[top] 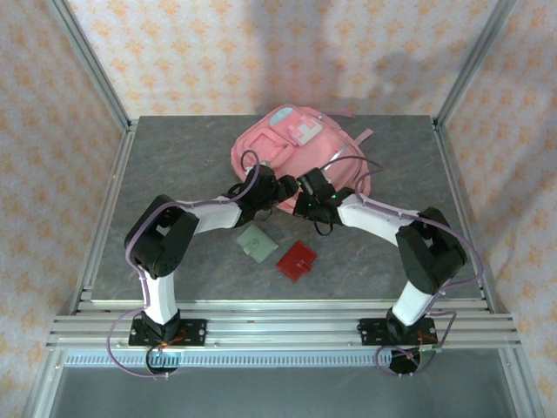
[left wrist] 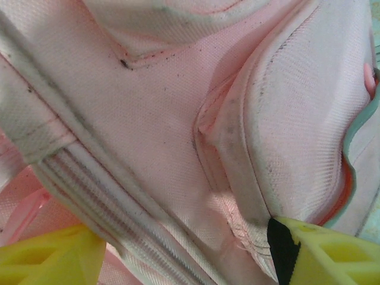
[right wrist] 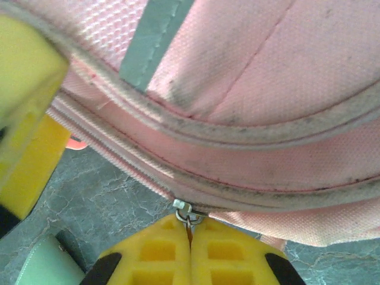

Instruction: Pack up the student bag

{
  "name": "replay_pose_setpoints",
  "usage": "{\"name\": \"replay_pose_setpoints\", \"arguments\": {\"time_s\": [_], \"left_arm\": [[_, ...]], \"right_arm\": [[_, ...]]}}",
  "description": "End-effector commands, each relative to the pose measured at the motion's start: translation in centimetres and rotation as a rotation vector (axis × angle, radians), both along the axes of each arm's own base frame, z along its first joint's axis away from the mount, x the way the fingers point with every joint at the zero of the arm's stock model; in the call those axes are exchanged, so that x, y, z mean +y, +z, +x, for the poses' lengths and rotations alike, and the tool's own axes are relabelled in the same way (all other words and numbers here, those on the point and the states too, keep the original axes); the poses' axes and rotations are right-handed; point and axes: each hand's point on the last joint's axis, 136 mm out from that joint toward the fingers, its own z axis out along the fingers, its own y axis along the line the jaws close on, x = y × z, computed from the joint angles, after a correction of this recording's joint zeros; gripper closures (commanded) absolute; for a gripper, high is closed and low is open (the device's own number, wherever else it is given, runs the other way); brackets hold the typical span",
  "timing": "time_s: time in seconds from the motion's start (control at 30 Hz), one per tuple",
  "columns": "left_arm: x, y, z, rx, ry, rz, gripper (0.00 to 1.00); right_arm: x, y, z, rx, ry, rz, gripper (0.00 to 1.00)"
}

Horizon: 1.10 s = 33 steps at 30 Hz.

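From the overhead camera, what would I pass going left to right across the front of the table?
Left arm → green square pouch → red square pouch → right arm.

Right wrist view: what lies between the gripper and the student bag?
A metal zip pull, pinched by the right gripper, on the student bag; right wrist view.

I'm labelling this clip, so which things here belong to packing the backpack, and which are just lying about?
In the job: pink student bag; its zip pull, pinched by the right gripper; left gripper, open at the bag.
Lying about: green wallet and red wallet, untouched on the table, probably for packing later.
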Motion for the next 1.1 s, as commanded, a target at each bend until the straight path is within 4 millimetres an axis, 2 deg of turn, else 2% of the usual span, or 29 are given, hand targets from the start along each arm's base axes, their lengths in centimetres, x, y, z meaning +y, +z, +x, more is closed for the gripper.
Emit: {"name": "replay_pose_setpoints", "arguments": {"time_s": [0.0, 0.07, 0.1, 0.13, 0.3, 0.47, 0.53, 0.6, 0.67, 0.77, 0.93, 1.0, 1.03, 1.07], "left_arm": [[-0.7, -2.3, 0.9, 0.029, 0.023, 0.033, 0.52], [-0.4, -2.6, 1.0, 0.035, 0.031, 0.044, 0.87], [-0.2, -2.7, 1.1, 0.037, 0.034, 0.049, 0.97], [0.1, -2.8, 1.2, 0.04, 0.039, 0.056, 1.0], [2.6, -2.7, 1.3, 0.041, 0.071, 0.086, 1.0], [5.3, -2.8, 1.5, 0.046, 0.089, 0.137, 1.0], [6.1, -1.2, 2.0, 0.017, 0.094, 0.145, 1.0], [6.7, -0.6, 2.6, 0.008, 0.096, 0.157, 1.0], [7.4, 0.4, 3.4, -0.012, 0.094, 0.176, 1.0], [9.2, 2.2, 4.7, -0.036, 0.12, 0.226, 1.0], [14.3, 5.4, 6.5, -0.076, 0.221, 0.246, 1.0], [16.0, 6.5, 6.5, -0.087, 0.252, 0.254, 1.0], [16.4, 6.9, 6.2, -0.089, 0.258, 0.259, 0.96], [16.5, 7.1, 5.9, -0.09, 0.258, 0.261, 0.79]], "right_arm": [[1.4, 1.6, -0.9, -0.018, 0.131, 0.004, 1.0], [0.4, 1.2, -1.2, -0.015, 0.127, -0.048, 1.0], [-0.2, 1.0, -1.2, -0.015, 0.121, -0.072, 1.0], [-0.9, 0.8, -1.3, -0.015, 0.11, -0.101, 1.0], [-6.3, -0.4, -1.5, 0.002, 0.018, -0.241, 1.0], [-11.7, -0.6, -1.9, 0.003, -0.088, -0.32, 1.0], [-12.5, -0.1, -1.9, -0.017, -0.097, -0.341, 1.0], [-11.4, 0.4, -1.8, -0.032, -0.063, -0.3, 1.0], [-9.2, 1.1, -1.9, -0.064, 0.0, -0.248, 1.0], [-4.7, 1.6, -2.4, -0.087, 0.116, -0.195, 1.0], [3.9, 2.3, -3.1, -0.113, 0.303, -0.074, 1.0], [6.4, 2.8, -3.0, -0.127, 0.341, -0.023, 1.0], [7.3, 3.1, -2.7, -0.135, 0.35, 0.009, 1.0], [8.0, 3.3, -2.5, -0.14, 0.353, 0.034, 1.0]]}}
